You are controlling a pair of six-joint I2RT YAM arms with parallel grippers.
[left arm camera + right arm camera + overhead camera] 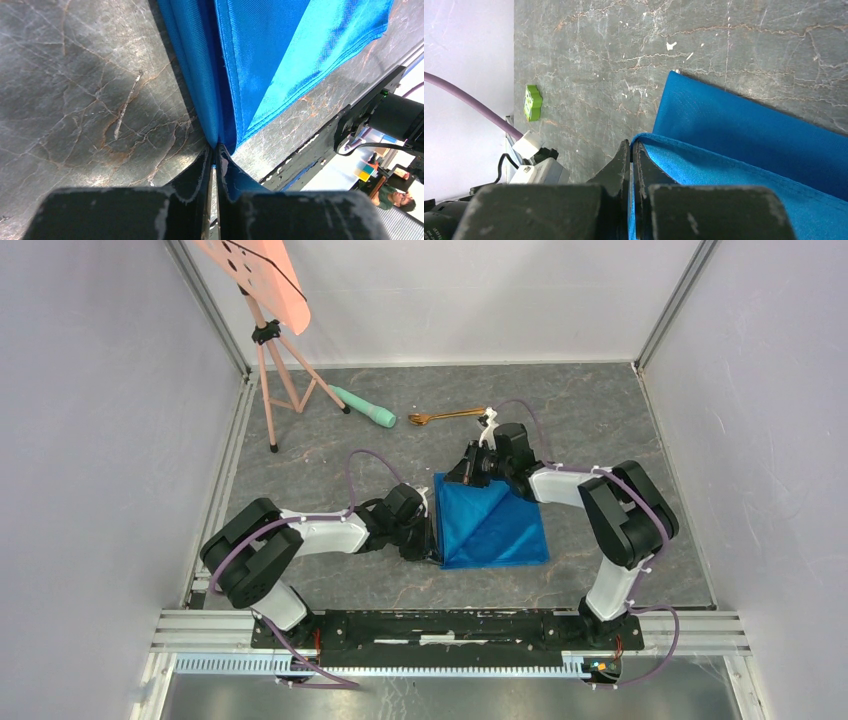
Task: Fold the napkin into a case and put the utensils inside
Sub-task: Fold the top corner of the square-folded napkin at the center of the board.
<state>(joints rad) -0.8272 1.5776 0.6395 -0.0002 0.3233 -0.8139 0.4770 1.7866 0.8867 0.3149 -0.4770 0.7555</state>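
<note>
The bright blue napkin [492,524] lies folded in layers at the table's middle, with a diagonal crease. My left gripper [432,536] is shut on its left edge near the front corner; in the left wrist view the cloth [260,60] runs out from between the closed fingertips [216,150]. My right gripper [462,476] is shut on the napkin's far left corner; in the right wrist view the blue hem [734,160] is pinched at the tips [631,147]. The copper-gold utensils [447,416] lie on the table behind the napkin, apart from both grippers.
A mint-green cylinder lies left of the utensils. A pink tripod stand [280,380] with a pink panel stands at the back left. Grey walls enclose the table. The arms' base rail [450,625] runs along the near edge.
</note>
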